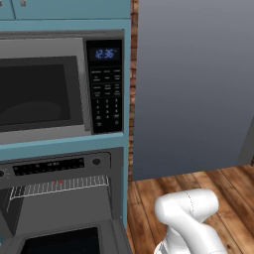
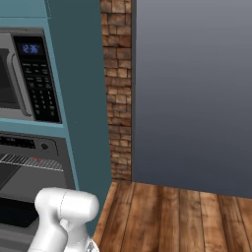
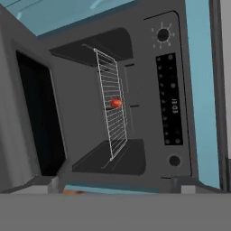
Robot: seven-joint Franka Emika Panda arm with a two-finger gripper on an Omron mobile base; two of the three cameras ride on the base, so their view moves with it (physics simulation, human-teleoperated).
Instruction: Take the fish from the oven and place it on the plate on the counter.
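**Arm and claw status**

The white arm [image 1: 191, 218] sits low, at 5 o'clock in the left base view and 7 o'clock in the right base view. Claw jaws stand fully apart, holding nothing; the hand is rolled sideways.

The arm [image 2: 64, 216] rises white at lower left, before the open oven [image 2: 29, 167]. A wire rack [image 2: 29, 161] runs across the oven's mouth, a small red fish [image 2: 38, 159] sitting on it below the dark control strip [image 2: 24, 143]. Above sits the microwave [image 2: 10, 78], its keypad [image 2: 39, 93] under a blue clock [image 2: 30, 48], set in teal cabinetry [image 2: 78, 98]. Right of that stand a brick column [image 2: 118, 98] and a large grey panel [image 2: 192, 93], over a wooden floor [image 2: 172, 216].
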